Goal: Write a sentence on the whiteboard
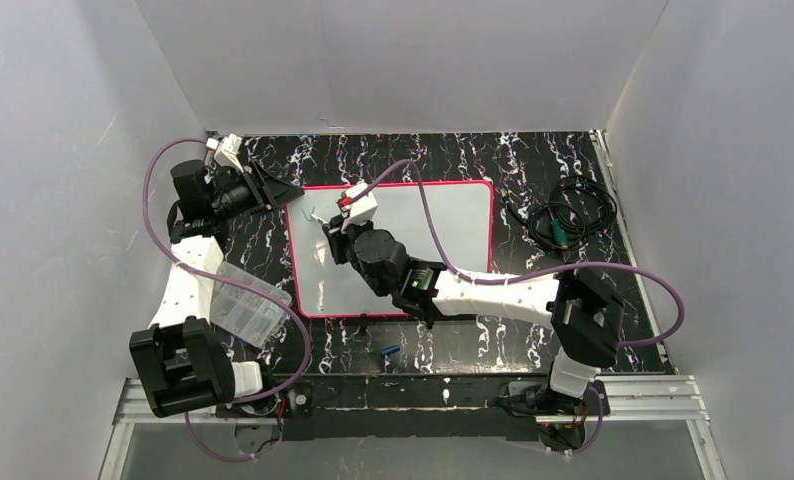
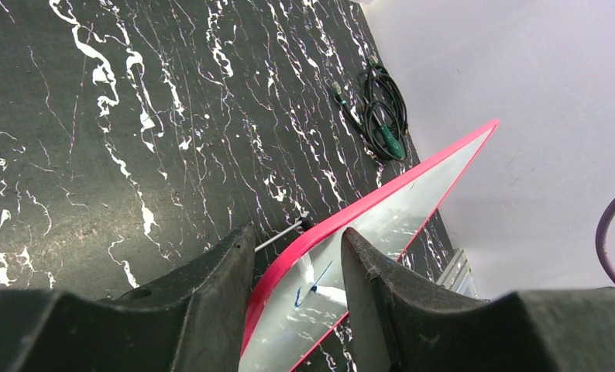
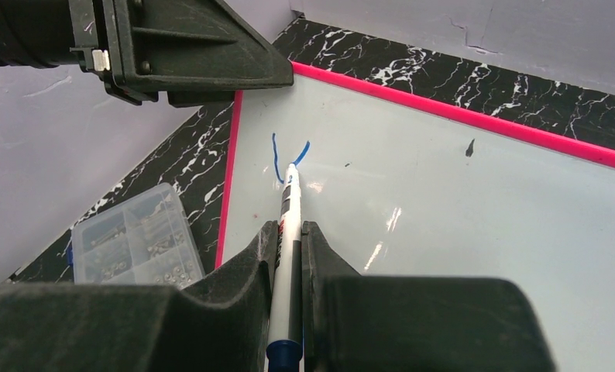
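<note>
Sentence [image 3: 277, 159] amounts so far to one forked blue stroke in the far-left corner of the whiteboard [image 1: 453, 230]. The board is tilted up over mid-table with its long axis running left to right. The marker [image 3: 291, 194] touches the foot of that stroke with its tip. Its barrel is pinched between the closed jaws of the right gripper [image 3: 287, 232], which reaches in from the near right. Bare board lies to the right of the tip, but I judge the line should run toward the near left, to meet the other arm of the fork. The left gripper [image 2: 298, 246] straddles the board's far-left edge, jaws apart; whether they clamp it I cannot tell.
</note>
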Controlling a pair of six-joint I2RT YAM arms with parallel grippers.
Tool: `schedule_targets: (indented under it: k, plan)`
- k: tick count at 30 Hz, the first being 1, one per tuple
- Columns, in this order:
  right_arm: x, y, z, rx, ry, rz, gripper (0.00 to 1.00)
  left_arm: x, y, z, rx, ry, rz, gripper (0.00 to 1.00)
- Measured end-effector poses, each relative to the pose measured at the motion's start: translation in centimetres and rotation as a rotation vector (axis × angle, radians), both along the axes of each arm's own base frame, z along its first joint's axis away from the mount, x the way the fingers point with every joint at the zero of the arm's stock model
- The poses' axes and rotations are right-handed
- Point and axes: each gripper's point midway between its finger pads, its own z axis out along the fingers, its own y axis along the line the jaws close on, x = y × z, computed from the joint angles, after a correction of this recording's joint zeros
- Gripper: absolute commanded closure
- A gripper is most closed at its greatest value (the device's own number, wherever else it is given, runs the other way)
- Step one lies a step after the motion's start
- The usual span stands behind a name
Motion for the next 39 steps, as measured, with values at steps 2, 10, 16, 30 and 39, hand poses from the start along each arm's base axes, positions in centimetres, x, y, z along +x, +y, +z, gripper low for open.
schedule_targets:
  k: [2,10,16,30,39]
  plan:
    - [-0.1,0.1,-0.1,0.001,0.004,0.009,0.99,0.0,0.0,0.0,0.000,0.000,0.000,0.57]
    - [-0.5,0.7,-1.0,-0.010,0.018,0.029,0.99,0.0,0.0,0.0,0.000,0.000,0.000,0.57]
    - [-1.1,1.3,-1.9,-0.025,0.029,0.053,0.99,0.0,0.0,0.0,0.000,0.000,0.001,0.57]
    - [-1.8,1.4,-2.9,-0.031,0.054,0.061,0.99,0.0,0.0,-0.1,0.000,0.000,0.001,0.57]
    - [-2.9,1.5,-4.2,-0.063,0.075,0.083,0.99,0.0,0.0,-0.1,0.000,0.000,0.000,0.57]
